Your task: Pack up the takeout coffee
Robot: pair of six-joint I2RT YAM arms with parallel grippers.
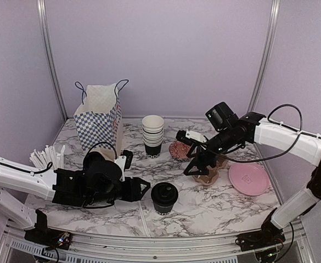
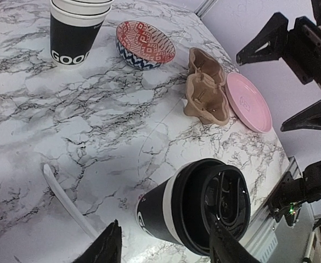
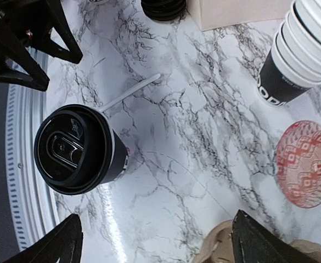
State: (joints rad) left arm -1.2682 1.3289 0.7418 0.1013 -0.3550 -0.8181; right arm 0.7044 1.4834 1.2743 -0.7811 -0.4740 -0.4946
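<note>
Takeout coffee (image 1: 164, 197) in front, cup stack (image 1: 152, 134) behind it (bag (image 1: 99, 120) further left), plate (image 1: 248, 178) off to the right.

White letters "GOO" stand on the far stack of white-rimmed black paper cups (image 2: 72, 38). Print on the near black lidded paper cup (image 2: 160, 213) can only partly be read.

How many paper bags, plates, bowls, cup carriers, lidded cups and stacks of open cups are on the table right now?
Paper bag: 1
Pink plate: 1
Patterned bowl: 1
Cardboard cup carrier: 1
Lidded black cup: 1
Stack of open cups: 1
Total: 6
</note>
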